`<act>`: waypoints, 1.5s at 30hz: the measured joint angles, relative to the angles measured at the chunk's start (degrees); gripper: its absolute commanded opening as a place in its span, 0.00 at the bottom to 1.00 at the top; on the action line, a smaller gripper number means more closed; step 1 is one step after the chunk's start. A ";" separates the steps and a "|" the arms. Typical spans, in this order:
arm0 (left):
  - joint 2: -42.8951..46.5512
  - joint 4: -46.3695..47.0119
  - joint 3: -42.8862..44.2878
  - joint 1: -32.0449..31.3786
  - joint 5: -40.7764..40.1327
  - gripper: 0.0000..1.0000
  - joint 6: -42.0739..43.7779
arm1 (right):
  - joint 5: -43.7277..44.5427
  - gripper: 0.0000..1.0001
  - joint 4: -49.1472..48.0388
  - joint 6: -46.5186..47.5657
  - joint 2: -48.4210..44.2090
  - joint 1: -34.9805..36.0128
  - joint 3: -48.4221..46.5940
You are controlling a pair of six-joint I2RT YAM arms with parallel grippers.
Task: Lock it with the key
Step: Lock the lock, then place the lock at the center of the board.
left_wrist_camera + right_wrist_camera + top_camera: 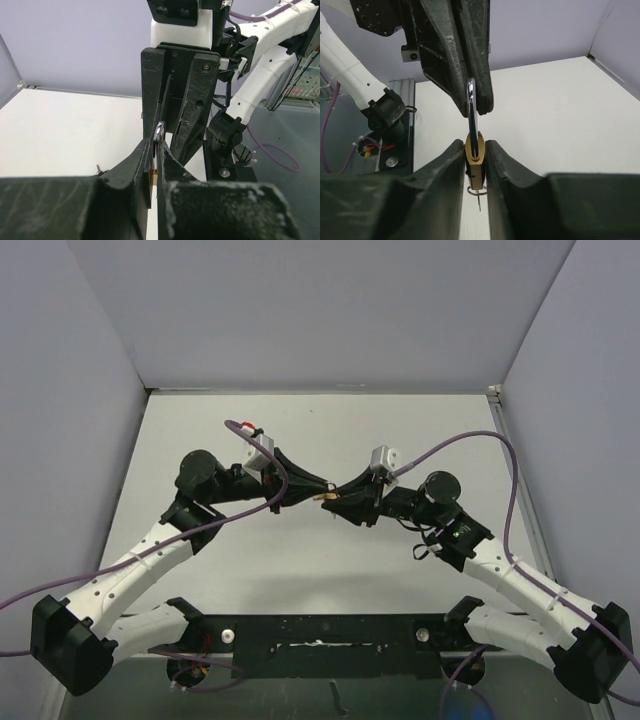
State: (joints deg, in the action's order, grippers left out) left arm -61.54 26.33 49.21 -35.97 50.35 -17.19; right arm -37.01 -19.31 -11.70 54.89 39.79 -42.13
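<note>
A brass padlock (476, 161) is held in the air over the middle of the table (330, 570), between both arms. My right gripper (475, 150) is shut on its brass body. The steel shackle (472, 107) rises from the body into my left gripper (157, 148), which is shut on it. In the left wrist view the shackle (159, 134) shows as a shiny strip between the black fingers. A key (479, 199) on a small ring sticks out of the padlock's underside. From above, the padlock (327, 497) is only a small gold spot where the two grippers meet.
Grey walls close the table on the back and both sides. A black rail (330, 630) with the arm bases runs along the near edge. Purple cables (500, 455) loop over both arms.
</note>
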 measured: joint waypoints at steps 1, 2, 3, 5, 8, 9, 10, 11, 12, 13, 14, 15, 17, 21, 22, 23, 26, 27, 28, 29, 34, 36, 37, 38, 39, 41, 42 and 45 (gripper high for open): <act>0.24 -0.39 0.02 0.00 -0.46 0.00 -0.15 | 0.04 0.36 0.17 -0.15 -0.04 0.00 0.00; 0.50 -1.05 0.02 0.00 -0.57 0.00 -0.24 | 0.44 0.45 0.28 -0.37 -0.09 0.00 0.00; 0.85 -2.51 -0.07 -0.02 -0.61 0.00 -0.26 | 1.25 0.51 -0.37 -0.68 -0.26 -0.07 -0.13; 1.16 -5.31 -0.17 -0.22 -0.92 0.00 -0.39 | 2.82 0.62 -0.63 -0.98 -1.22 -0.37 -0.52; 2.12 -8.79 -0.22 -0.22 -2.69 0.00 -0.33 | 5.22 0.70 -0.76 -1.22 -2.67 -0.74 -0.55; 2.73 -9.68 -0.22 -0.11 -3.76 0.00 -0.28 | 6.01 0.72 -0.66 -1.27 -2.95 -0.76 -0.55; 3.32 -10.19 -0.22 0.00 -4.48 0.00 -0.20 | 6.75 0.73 -0.42 -1.46 -3.06 -0.76 -0.55; 4.13 -10.67 -0.22 0.13 -5.62 0.00 -0.11 | 7.45 0.73 -0.11 -1.46 -3.10 -0.81 -0.50; 5.01 -10.95 -0.22 0.26 -6.64 0.00 0.00 | 8.09 0.73 0.28 -1.60 -3.10 -0.81 -0.28; 5.95 -11.19 -0.22 0.50 -7.65 0.00 0.17 | 8.68 0.73 0.72 -1.70 -3.17 -0.81 0.13; 6.67 -11.26 -0.22 0.61 -8.44 0.00 0.37 | 9.22 0.73 1.09 -1.88 -3.28 -0.81 0.72; 7.39 -11.30 -0.20 0.85 -9.18 0.00 0.50 | 9.68 0.71 1.44 -1.99 -3.39 -0.81 1.46; 8.37 -11.65 0.07 1.03 -10.29 0.00 0.85 | 10.34 0.68 1.70 -2.16 -3.67 -0.81 3.19; 8.68 -11.67 0.59 1.18 -11.47 0.00 0.92 | 10.97 0.59 1.73 -2.45 -3.63 -0.79 6.36; 8.68 -11.78 0.59 1.18 -11.65 0.00 0.90 | 10.93 0.58 1.29 -2.56 -3.52 -0.76 6.93; 8.68 -12.02 0.59 1.18 -11.82 0.00 0.90 | 10.86 0.58 0.83 -2.64 -3.34 -0.74 7.19; 8.66 -12.70 0.59 1.18 -12.52 0.00 0.83 | 10.43 0.63 -1.70 -3.04 -2.32 -0.57 7.43; 8.63 -12.90 0.59 1.18 -12.79 0.00 0.83 | 10.36 0.65 -2.60 -3.34 -1.95 -0.42 7.43; 8.61 -12.96 0.59 1.18 -12.96 0.00 0.83 | 10.14 0.66 -3.48 -3.58 -1.60 -0.28 7.43; 8.61 -12.98 0.59 1.18 -13.14 0.00 0.83 | 9.84 0.66 -4.22 -3.78 -1.31 -0.13 7.43; 8.59 -12.98 0.59 1.20 -13.75 0.00 0.42 | 8.98 0.63 -7.15 -4.11 -0.15 0.83 7.43; 8.59 -12.92 0.59 1.20 -13.75 0.00 0.11 | 8.90 0.60 -8.02 -4.20 0.46 1.38 7.41; 8.59 -12.87 0.59 1.20 -13.75 0.00 -0.11 | 8.92 0.59 -8.17 -4.20 0.74 1.62 7.41; 8.59 -12.87 0.59 1.20 -13.73 0.00 -0.24 | 8.94 0.57 -8.48 -4.22 1.09 1.95 7.41; 8.59 -12.87 0.59 1.20 -13.73 0.00 -0.31 | 8.92 0.55 -8.63 -4.17 1.38 2.12 7.41; 8.57 -12.85 0.59 1.20 -13.70 0.00 -0.48 | 8.96 0.54 -9.09 -4.17 2.01 2.64 7.37; 8.52 -12.83 0.59 1.20 -13.70 0.00 -0.59 | 9.01 0.54 -9.18 -4.11 2.16 2.78 7.34; 8.44 -12.83 0.59 1.20 -13.57 0.00 -0.72 | 9.38 0.54 -9.46 -3.89 2.25 3.30 7.30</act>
State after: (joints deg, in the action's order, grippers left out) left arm -53.10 13.50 49.80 -34.76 36.77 -17.91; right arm -27.64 -28.77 -15.59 57.14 43.09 -34.83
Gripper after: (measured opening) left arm 0.024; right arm 0.543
